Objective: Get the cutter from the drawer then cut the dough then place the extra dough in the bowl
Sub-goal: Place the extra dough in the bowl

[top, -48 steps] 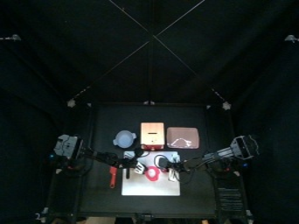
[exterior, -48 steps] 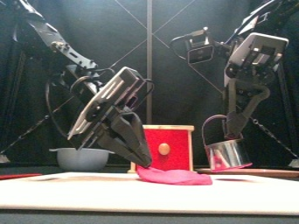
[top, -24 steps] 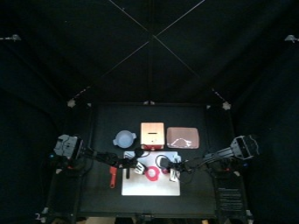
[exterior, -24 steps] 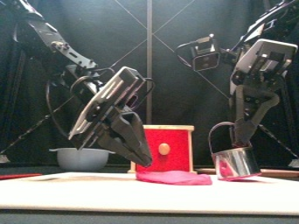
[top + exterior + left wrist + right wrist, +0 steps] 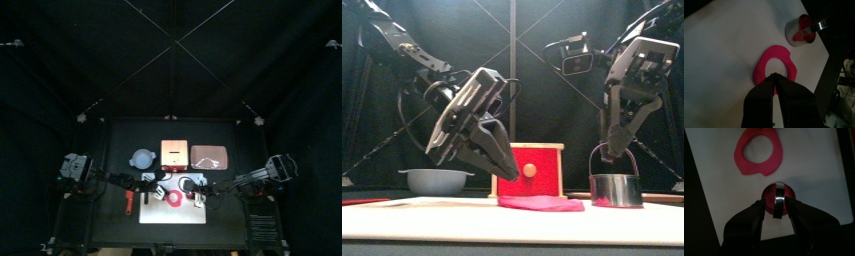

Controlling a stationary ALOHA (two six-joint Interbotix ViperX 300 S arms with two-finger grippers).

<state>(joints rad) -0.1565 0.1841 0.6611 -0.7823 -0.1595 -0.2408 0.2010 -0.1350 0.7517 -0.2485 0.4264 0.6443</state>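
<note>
black curtains (image 5: 80, 60) close the booth in, and the black tabletop (image 5: 134, 135) carries a white board (image 5: 171, 216) toward 6 o'clock. the wooden box (image 5: 529, 170) stands at 12 o'clock and the bowl (image 5: 436, 181) near 11. the dough ring (image 5: 543, 204) lies flat on the board. the cutter (image 5: 613, 188) stands at the ring's 3 o'clock, apart from it, with a plug of dough (image 5: 803, 34) inside. the right hand (image 5: 778, 203) is open over the cutter's wire handle. the left hand (image 5: 775, 77) is held above the ring's rim, as best i can tell. the ring looks soft, light and floppy. i'd take it by the widest part of the band, since it may stretch, tear or cling to the smooth board.
</note>
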